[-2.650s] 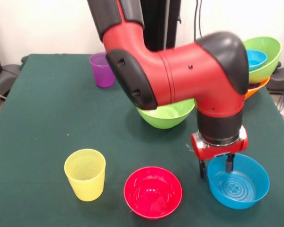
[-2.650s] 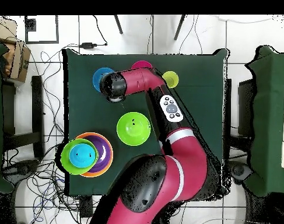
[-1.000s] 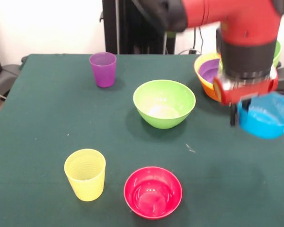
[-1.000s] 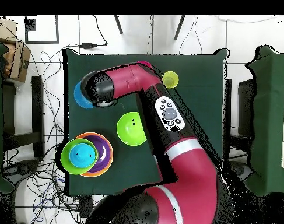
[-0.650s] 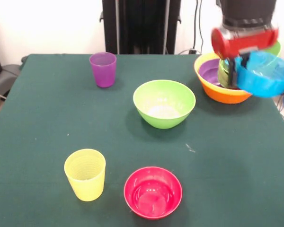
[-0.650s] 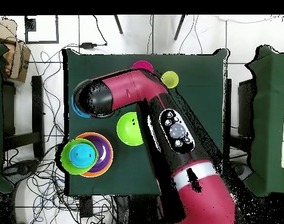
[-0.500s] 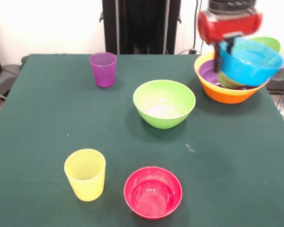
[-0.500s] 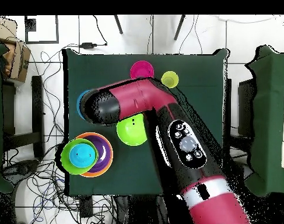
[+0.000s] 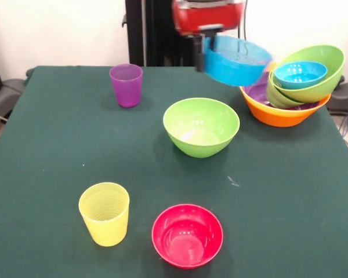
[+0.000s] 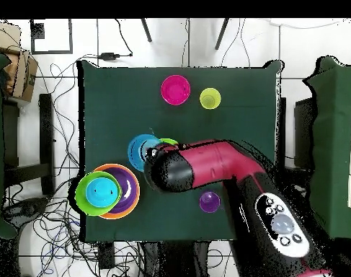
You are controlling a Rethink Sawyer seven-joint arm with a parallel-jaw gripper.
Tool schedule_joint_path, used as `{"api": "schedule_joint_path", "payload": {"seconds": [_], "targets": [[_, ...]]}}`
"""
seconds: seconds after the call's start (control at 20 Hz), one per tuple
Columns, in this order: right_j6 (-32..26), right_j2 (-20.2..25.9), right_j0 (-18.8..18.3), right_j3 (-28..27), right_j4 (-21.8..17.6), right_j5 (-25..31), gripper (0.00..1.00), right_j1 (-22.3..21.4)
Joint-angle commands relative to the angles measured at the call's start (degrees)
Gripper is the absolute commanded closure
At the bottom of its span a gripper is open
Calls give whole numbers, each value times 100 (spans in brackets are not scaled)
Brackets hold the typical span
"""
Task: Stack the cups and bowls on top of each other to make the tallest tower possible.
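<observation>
Now the carried blue bowl (image 9: 236, 59) has been lifted up toward the tower (image 9: 293, 92): a moment ago it sat on the desk at the front right with the gripper in it, and at this moment it hangs in the air between that pile and the loose lime green bowl (image 9: 201, 127), a little above both. The overhead view agrees, with the blue bowl (image 10: 143, 151) just beside the stack (image 10: 106, 190) rather than over it. That reads as the placement not having happened on that pass; the bowl is no nearer to being nested, and the arm looks to be repositioning, perhaps for a cleaner approach, though I can't tell the intent.

The fingers (image 9: 200, 53) are clenched on the blue bowl, one dark finger showing against the rim on the side nearest the purple cup (image 9: 126, 84), so the bowl hangs off to one side of the red wrist, tilted, its open mouth partly turned away from the grip.

The tower itself holds a small blue bowl (image 9: 300, 73) inside leaning lime green bowls, over the purple one, in the orange base. On the desk (image 9: 58, 145) the yellow cup (image 9: 104, 213) and the pink-red bowl (image 9: 187, 234) sit untouched, well apart from the pile
</observation>
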Motion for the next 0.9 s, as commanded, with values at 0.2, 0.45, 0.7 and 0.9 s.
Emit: {"api": "schedule_joint_path", "payload": {"seconds": [0.2, 0.45, 0.7, 0.9], "targets": [[-265, -100, -958, 2150, -12, -341, 100, -1215], [-756, 236, -1717, 2725, 415, -243, 100, -1912], [-1662, 1014, -2785, 3390, 1099, -302, 100, -2554], [-2111, 1557, -3209, 3657, 1630, -217, 100, -2954]]}}
